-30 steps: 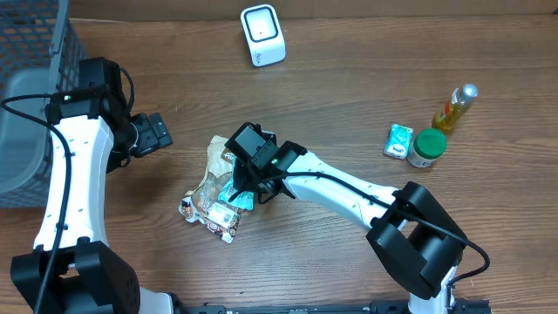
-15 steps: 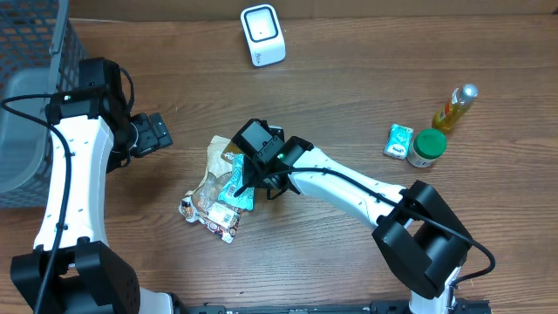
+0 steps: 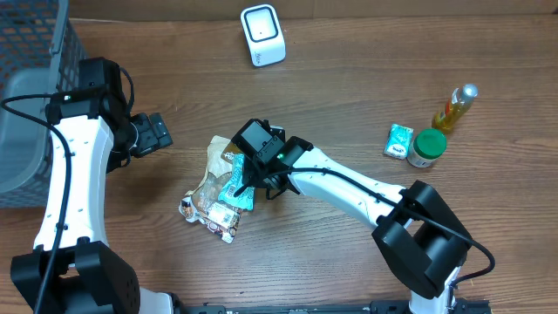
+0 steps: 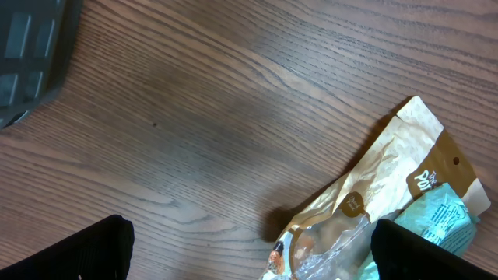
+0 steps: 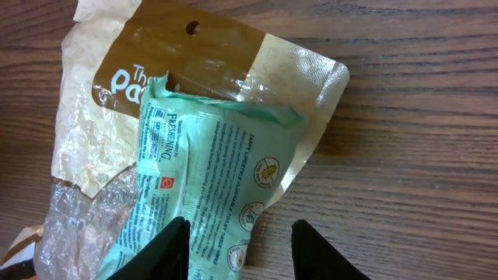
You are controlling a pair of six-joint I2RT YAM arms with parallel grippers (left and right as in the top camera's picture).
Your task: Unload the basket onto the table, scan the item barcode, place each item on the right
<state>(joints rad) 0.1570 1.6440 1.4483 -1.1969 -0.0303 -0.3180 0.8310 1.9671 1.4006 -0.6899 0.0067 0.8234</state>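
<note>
Lighting is even and diffuse from above in all views; the overhead frame is sharp throughout. In the right wrist frame, the brown pouch casts a soft shadow on the table at centre right, and its clear film shows mild sheen at lower left. In the left wrist frame there is a dim patch at centre, and the dark fingers are blurred in the lower corners.

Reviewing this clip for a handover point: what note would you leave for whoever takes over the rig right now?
Left gripper: open, empty, over the table near the basket.
Right gripper: open, low over the teal packet, gripping nothing.
The teal packet lies on the tan snack bag, mid-table. The scanner stands at the far edge, well apart.
Done: nothing visibly scanned.
Left: grasp an item and present its barcode to the scanner.
</note>
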